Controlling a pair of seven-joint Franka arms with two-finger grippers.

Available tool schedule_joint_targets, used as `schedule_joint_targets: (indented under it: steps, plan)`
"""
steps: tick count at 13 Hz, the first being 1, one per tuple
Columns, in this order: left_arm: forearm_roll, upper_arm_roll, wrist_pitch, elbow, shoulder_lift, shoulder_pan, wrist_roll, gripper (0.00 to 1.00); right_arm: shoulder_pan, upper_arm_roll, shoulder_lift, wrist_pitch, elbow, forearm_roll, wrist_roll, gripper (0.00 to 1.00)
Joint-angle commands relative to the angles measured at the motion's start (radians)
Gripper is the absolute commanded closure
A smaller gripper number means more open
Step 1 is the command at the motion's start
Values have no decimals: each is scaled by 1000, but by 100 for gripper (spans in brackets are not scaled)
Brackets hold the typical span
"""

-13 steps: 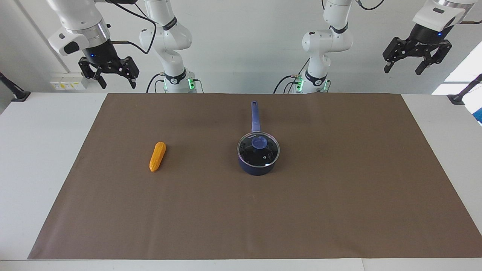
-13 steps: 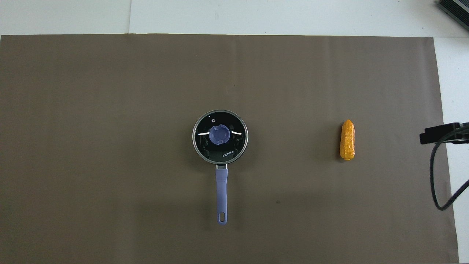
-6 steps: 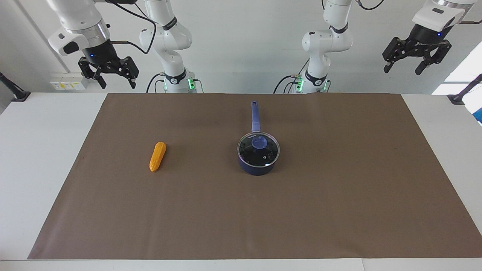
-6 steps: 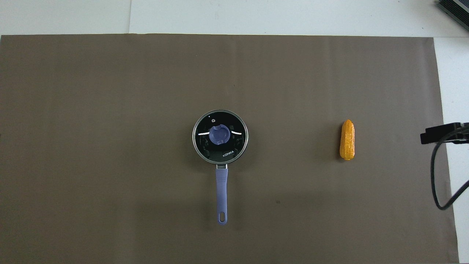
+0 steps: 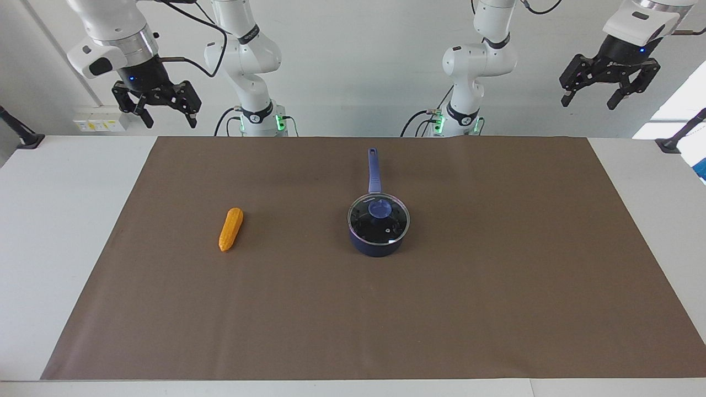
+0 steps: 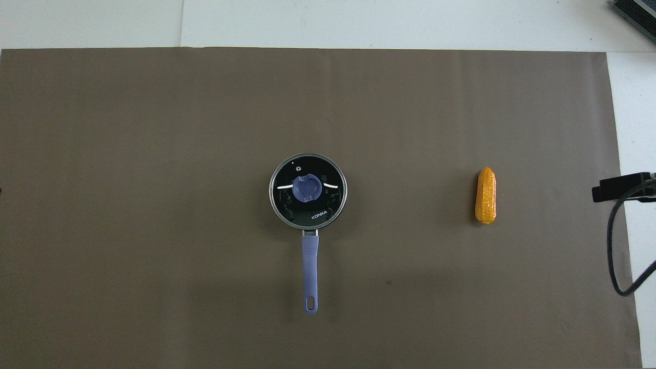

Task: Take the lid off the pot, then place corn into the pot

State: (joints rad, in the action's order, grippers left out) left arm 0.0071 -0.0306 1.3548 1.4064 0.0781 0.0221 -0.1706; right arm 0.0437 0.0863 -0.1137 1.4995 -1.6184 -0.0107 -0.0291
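Since a second ago both grippers have barely moved. The left gripper [image 5: 610, 94] is hanging high over its arm's end of the table, fingers wide and empty; the right gripper [image 5: 156, 108], also spread and empty, is hovering high at its end. The clear lid [image 5: 378, 220] is sitting on the dark blue pot [image 5: 375, 246] mid-mat, handle pointing toward the robots. The corn [image 5: 230, 229] is lying beside it, well apart, toward the right arm's end.

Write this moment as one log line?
lid on pot | corn on mat | left gripper, right gripper raised, open, waiting
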Motion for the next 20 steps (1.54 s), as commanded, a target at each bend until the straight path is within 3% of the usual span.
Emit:
schedule_joint_targets:
  steps: [1,4,8,12,16,20]
  plan:
    - [7,-21,33,60,28,-30,19,0,-13,-8,-17,69,-102,3,-17,0]
    - [7,-26,88,106,29,-125,170,0,-1,-10,14,267,-221,17,-12,0]
    - [7,-28,188,193,25,-264,262,0,1,-11,175,405,-248,25,-6,0]
    - [16,-28,300,253,-9,-405,455,0,37,-13,295,669,-366,34,75,0]
    - [45,-28,406,283,-66,-499,613,0,58,-13,358,751,-448,40,123,0]
    - [82,-28,503,275,-167,-585,771,0,48,-13,359,785,-494,40,121,0]
